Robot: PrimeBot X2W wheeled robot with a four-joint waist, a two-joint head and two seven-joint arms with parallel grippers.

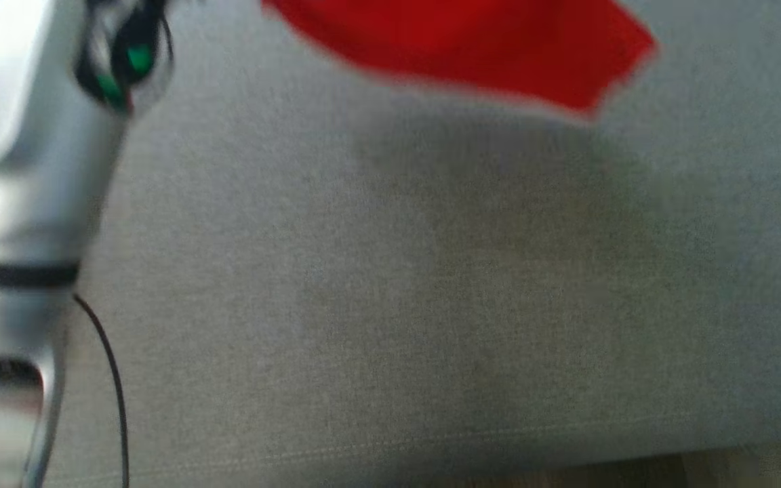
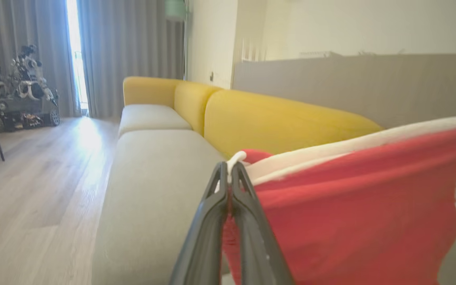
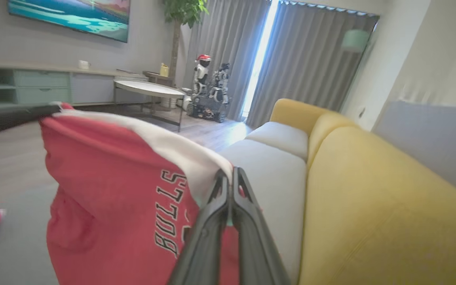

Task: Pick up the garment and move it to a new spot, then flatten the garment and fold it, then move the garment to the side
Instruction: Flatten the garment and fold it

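The garment is a red jersey with white trim and dark lettering, hanging stretched between both grippers above the grey sofa seat. In the left wrist view my left gripper is shut on the white-trimmed edge, and the red cloth spreads to the right. In the right wrist view my right gripper is shut on the other end of that edge, and the jersey droops to the left. There the left gripper's dark fingers pinch the far corner. My pale left forearm runs along the head view's left side.
A yellow backrest runs along the sofa's far side. The seat's front edge borders a wooden floor. Across the room stand a round table and another wheeled robot by grey curtains.
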